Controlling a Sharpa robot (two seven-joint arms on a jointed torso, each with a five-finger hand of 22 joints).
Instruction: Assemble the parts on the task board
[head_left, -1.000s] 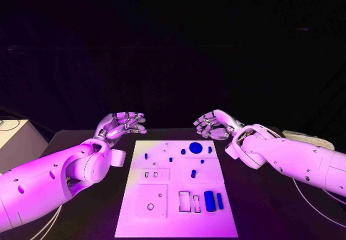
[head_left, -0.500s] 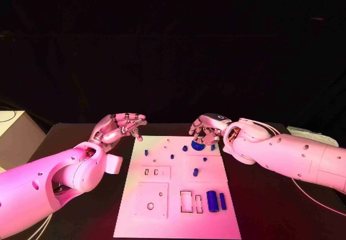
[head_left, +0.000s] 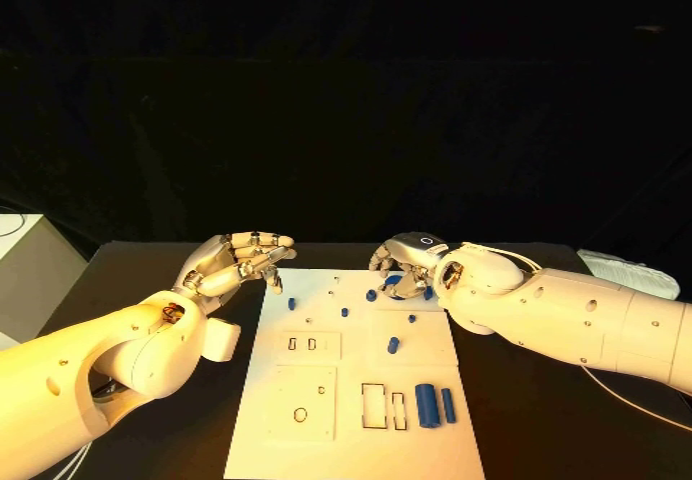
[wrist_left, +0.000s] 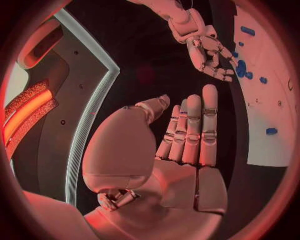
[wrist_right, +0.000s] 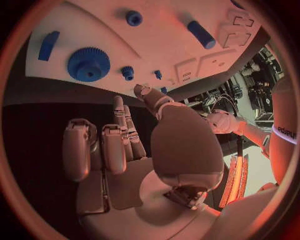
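A black bench (head_left: 548, 430) carries a white task board (head_left: 353, 400) lying flat at its middle, between two white robot arms. The left hand (head_left: 238, 258) hovers at the board's far left corner, fingers apart and holding nothing. Small blue parts (head_left: 391, 345) lie scattered over the board, with a thick blue cylinder (head_left: 426, 404) and a thin blue bar (head_left: 447, 404) near its right edge. The right hand (head_left: 404, 262) hangs over a blue gear (wrist_right: 89, 64) at the far end, fingers loosely curled and empty. The room behind is dark.
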